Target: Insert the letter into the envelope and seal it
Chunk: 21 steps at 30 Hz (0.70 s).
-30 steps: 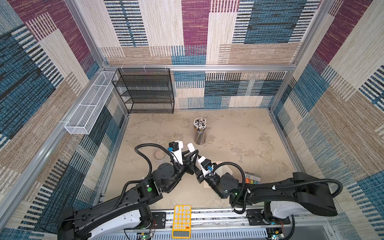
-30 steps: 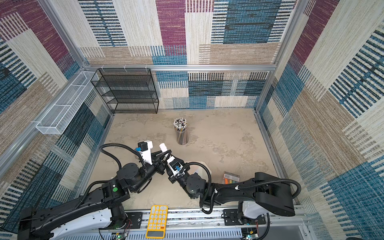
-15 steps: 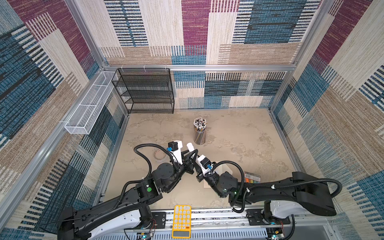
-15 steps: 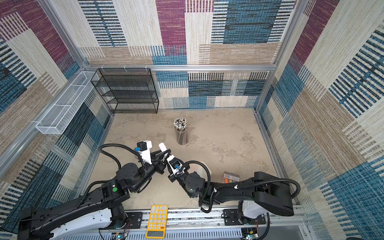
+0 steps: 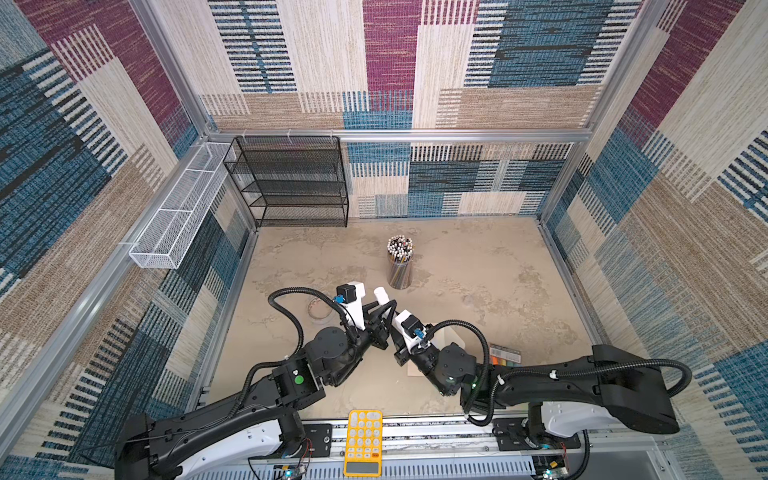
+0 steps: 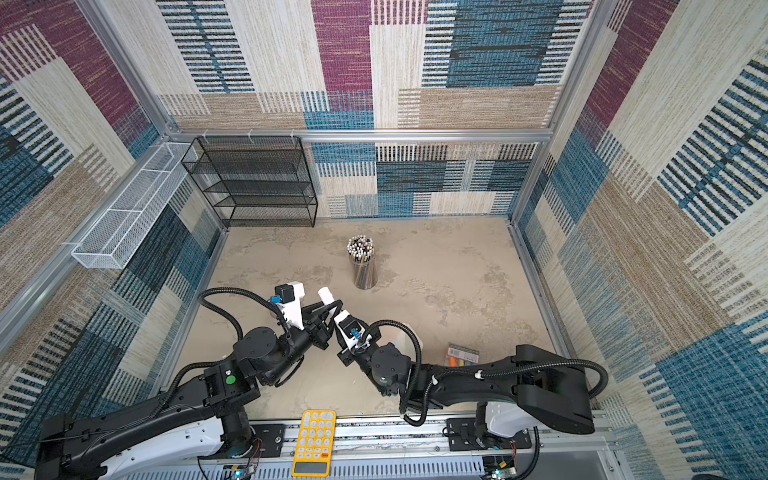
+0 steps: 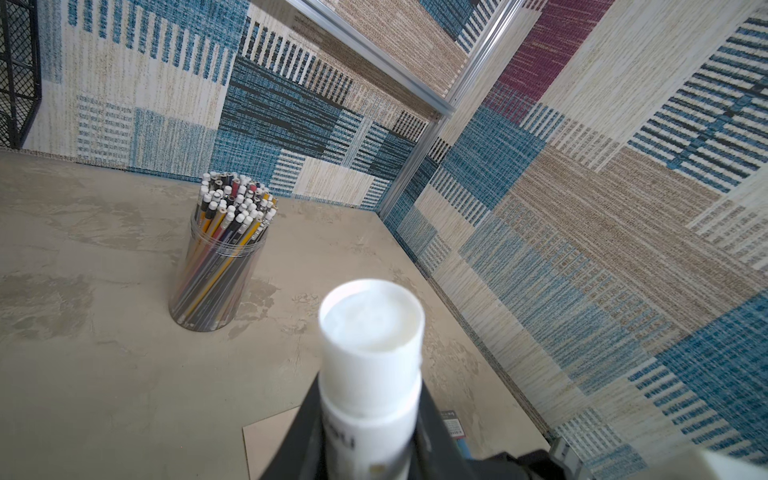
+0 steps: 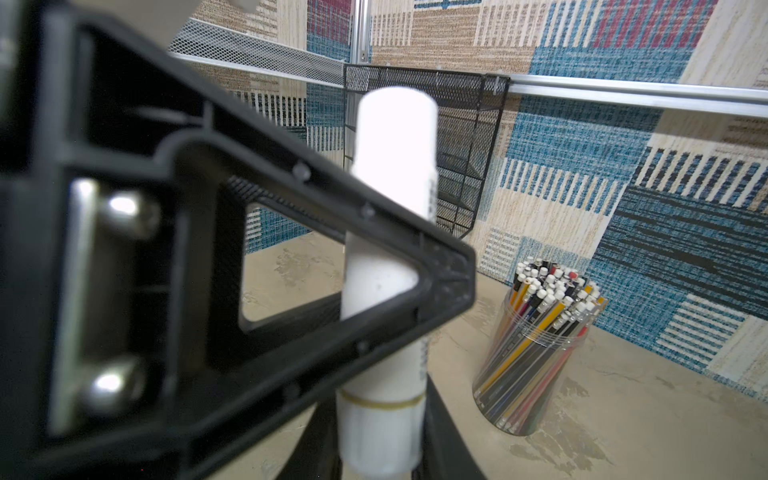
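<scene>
Meeting above the near middle of the table (image 5: 478, 270), the two arms share one white glue stick (image 5: 381, 296), held tilted off the surface with its open end up. The left hand (image 7: 370, 401) is clamped on the tube just under the open neck, with a black finger pressed to each side. The right hand (image 8: 378, 455) grips the same tube lower down, below a thin gold band, its jaws drawn in against the plastic. In the right wrist view the left hand's triangular finger crosses in front of the tube.

The envelope (image 5: 415, 369) lies flat on the table under the right arm's wrist, near the front edge and apart from both hands. The arm covers most of it. What shows is a matte, pale peach-tan sheet with straight edges. In the left wrist view the envelope (image 7: 266, 444) shows one square corner beside the finger. A paler cream patch past the wrist may be the flap's inner side or the letter; too much is hidden to tell.

A marker pack (image 5: 505, 356) lies just to the right of the envelope. A pencil cup (image 5: 400, 266) stands upright farther back.
</scene>
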### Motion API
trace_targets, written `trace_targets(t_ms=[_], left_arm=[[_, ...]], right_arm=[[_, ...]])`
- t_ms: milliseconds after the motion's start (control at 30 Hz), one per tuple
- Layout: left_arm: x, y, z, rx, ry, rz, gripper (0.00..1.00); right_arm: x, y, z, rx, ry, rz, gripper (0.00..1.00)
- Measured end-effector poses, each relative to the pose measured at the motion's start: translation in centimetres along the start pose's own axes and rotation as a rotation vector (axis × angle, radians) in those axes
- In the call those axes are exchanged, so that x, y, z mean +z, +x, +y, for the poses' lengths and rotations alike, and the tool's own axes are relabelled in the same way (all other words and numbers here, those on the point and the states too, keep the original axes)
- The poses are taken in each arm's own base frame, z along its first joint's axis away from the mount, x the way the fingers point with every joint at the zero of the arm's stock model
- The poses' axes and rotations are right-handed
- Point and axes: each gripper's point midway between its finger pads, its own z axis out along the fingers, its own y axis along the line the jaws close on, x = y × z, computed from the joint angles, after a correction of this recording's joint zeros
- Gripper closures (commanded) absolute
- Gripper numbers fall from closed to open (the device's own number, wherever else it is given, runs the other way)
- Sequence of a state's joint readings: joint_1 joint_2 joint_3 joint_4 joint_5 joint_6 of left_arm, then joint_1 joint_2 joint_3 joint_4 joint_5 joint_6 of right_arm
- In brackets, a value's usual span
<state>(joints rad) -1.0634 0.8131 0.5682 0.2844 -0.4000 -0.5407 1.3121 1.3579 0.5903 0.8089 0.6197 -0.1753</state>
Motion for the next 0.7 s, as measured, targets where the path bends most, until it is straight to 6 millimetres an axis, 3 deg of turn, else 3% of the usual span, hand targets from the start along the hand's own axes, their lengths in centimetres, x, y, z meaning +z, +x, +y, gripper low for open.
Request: trace_targets(t_ms=[367, 700], left_arm=[[-1.8, -0.1, -1.2, -0.001, 0.112, 0.005, 1.00], [-5.8, 0.7, -4.5, 0.006, 0.386, 0.064, 1.00]], right_arm=[[-1.2, -1.4, 1.8, 0.086, -0.166, 0.035, 0.89], [-5.3, -3.2, 4.9, 0.228, -0.489, 0.063, 0.89]])
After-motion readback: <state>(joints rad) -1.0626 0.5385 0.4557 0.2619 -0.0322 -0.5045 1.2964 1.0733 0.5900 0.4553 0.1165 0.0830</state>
